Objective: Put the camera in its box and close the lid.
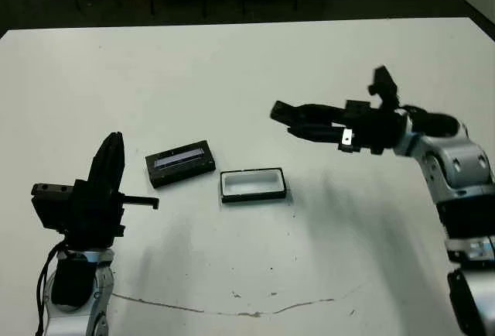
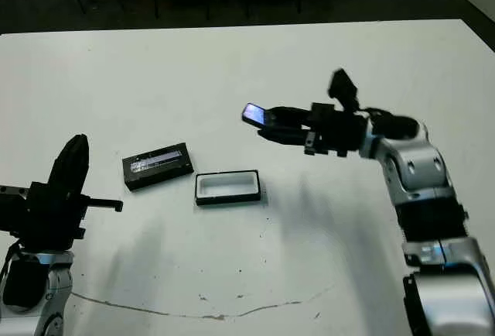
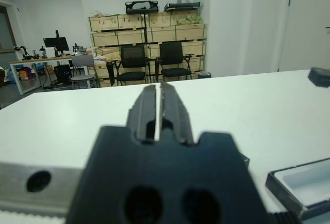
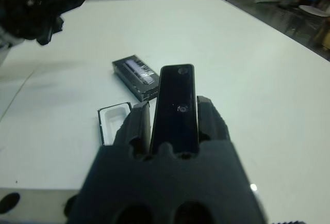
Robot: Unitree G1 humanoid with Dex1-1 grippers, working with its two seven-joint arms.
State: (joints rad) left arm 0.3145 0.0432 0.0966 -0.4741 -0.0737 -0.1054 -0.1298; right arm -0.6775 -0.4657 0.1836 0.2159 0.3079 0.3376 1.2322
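Observation:
My right gripper (image 2: 267, 125) is shut on the camera (image 4: 176, 105), a flat black device with a bluish window at its tip (image 2: 252, 114). It hangs in the air above and to the right of the box (image 1: 252, 184), an open white-lined tray on the table. The lid (image 1: 179, 162), a black slab with a silvery-blue strip, lies just left of the box. In the right wrist view both the box (image 4: 113, 122) and the lid (image 4: 136, 75) show past the camera. My left gripper (image 1: 108, 159) is shut, empty, roughly level, left of the lid.
A thin crack line (image 1: 232, 309) runs across the white table near its front edge. Beyond the table's far edge stand chairs (image 3: 133, 61), desks and shelves of boxes.

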